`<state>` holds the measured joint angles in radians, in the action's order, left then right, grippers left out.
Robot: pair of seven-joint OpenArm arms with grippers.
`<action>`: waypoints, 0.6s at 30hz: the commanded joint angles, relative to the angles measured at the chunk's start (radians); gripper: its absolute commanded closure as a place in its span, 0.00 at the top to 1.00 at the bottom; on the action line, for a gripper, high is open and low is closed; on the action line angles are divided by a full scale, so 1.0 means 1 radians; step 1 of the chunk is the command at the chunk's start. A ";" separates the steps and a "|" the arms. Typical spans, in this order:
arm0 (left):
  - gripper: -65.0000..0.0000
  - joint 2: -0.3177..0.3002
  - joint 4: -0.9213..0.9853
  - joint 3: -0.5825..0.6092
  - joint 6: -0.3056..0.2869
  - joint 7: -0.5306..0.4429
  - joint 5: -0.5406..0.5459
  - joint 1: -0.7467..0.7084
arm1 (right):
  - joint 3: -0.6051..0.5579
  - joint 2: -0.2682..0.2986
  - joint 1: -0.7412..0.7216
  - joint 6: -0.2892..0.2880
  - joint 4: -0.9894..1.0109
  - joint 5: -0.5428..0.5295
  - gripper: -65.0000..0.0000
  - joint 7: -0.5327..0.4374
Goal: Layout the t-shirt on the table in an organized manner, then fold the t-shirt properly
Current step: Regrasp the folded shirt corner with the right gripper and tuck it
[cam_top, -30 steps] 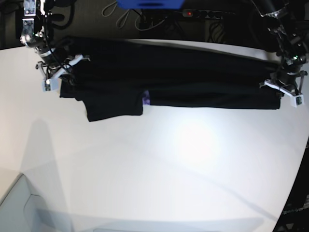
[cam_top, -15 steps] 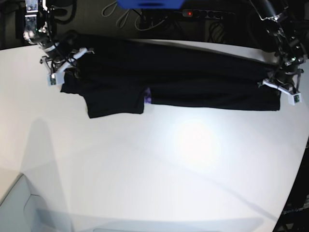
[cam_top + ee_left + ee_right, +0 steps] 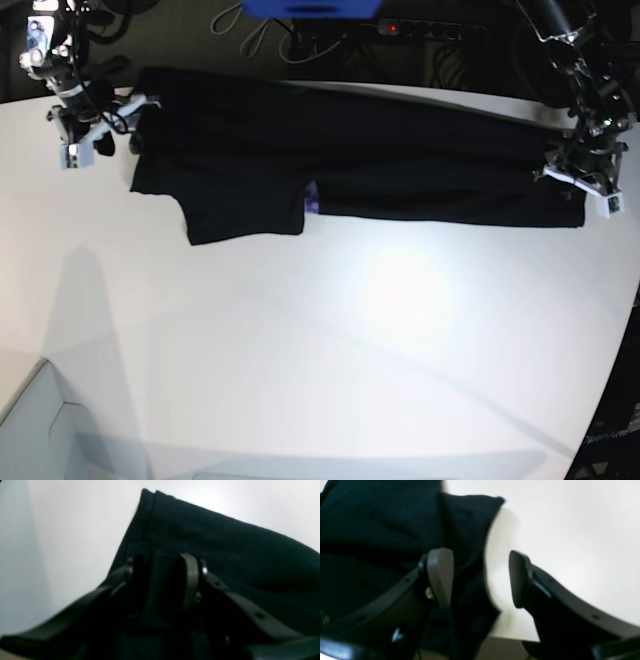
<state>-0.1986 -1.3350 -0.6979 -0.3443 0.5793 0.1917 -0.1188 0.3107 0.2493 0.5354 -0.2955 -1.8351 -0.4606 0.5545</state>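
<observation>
The right wrist view is blurred and dark, so seams and folds of the shirt [image 3: 350, 160] barely show. In the left wrist view black cloth fills the space between the left claw's [image 3: 166, 580] fingers [image 3: 190, 580]; they stand a little apart, and I cannot tell whether they press the cloth or merely straddle it. In the base view this claw [image 3: 583, 190] sits at the shirt's right end, its tips too small to read.

The right claw [image 3: 480, 577] is wide open and holds nothing: one finger [image 3: 440, 575] is over the shirt's edge, the other over bare table [image 3: 570, 530].

The shirt lies as a long black band across the table's [image 3: 330, 350] far side, one sleeve jutting toward the camera beside a small purple patch [image 3: 311, 198].
</observation>
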 commanded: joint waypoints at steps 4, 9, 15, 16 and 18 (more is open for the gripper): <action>0.37 -0.011 -0.013 -0.006 0.001 0.009 -0.005 0.001 | 0.049 0.012 -0.014 -0.009 -0.051 -0.011 0.55 -0.026; 0.37 -0.009 -0.010 -0.006 0.001 0.011 -0.005 -0.003 | -0.040 0.015 -0.116 -0.009 -0.073 -0.010 0.55 -0.018; 0.37 -0.009 -0.005 -0.006 0.001 0.011 -0.005 -0.005 | -0.175 0.017 -0.358 -0.009 0.114 -0.008 0.59 0.074; 0.37 -0.009 -0.007 -0.006 0.001 0.011 -0.005 -0.005 | -0.193 0.017 -0.390 -0.009 0.145 -0.008 0.59 0.083; 0.37 -0.009 -0.008 -0.006 0.001 0.011 -0.005 -0.006 | -0.226 0.017 -0.446 -0.009 0.208 -0.008 0.59 0.082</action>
<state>-0.1967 -1.3346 -0.7002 -0.3443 0.5739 0.1921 -0.1246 0.0795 0.2558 0.0963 -0.2996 -1.6100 -0.4587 0.6556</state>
